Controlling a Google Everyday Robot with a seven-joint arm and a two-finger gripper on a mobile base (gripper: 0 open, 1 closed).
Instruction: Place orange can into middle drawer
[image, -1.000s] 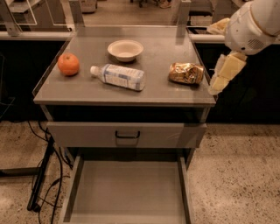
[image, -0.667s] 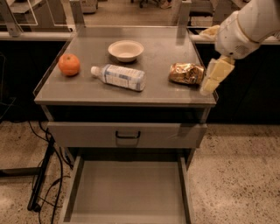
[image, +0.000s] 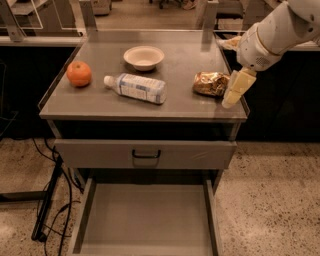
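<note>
The orange can (image: 210, 83), golden and crinkled, lies on its side at the right end of the grey cabinet top (image: 100, 102). My gripper (image: 234, 91) hangs from the white arm at the top right, pointing down. It is just to the right of the can, close beside it, near the top's right edge. The middle drawer (image: 145, 220) is pulled out below, a wide shallow grey tray with nothing in it.
An orange fruit (image: 79, 73), a white-labelled plastic bottle (image: 136, 87) lying on its side and a white bowl (image: 144, 57) are on the top. A shut drawer front with a black handle (image: 146, 154) sits above the open tray. Cables (image: 47, 210) lie on the floor at left.
My gripper has moved left and slightly down, from beyond the top's right edge to close beside the orange can. Nothing else has moved.
</note>
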